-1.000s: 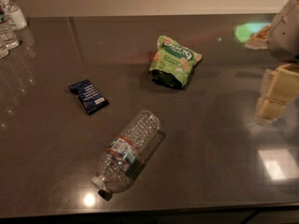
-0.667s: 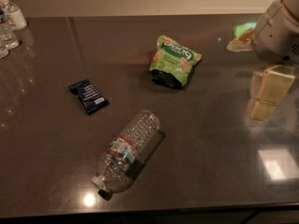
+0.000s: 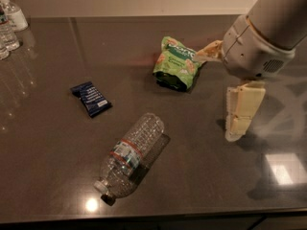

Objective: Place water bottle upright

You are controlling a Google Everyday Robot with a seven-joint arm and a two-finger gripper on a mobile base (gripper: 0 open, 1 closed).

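Now the gripper (image 3: 218, 95) has been brought further in from the right, over the desk (image 3: 43, 176), and is hung just right of the green snack bag (image 3: 176, 63); a second ago only its edge was seen at the frame's right side. Its jaws are spread apart and nothing is held between them. The water bottle (image 3: 132, 157) has not been moved: it is lain on its side near the front edge, cap towards the front left, well apart from the gripper. The dark blue packet (image 3: 91, 98) is likewise unshifted. The approach is judged begun, with grasping and uprighting not yet done.
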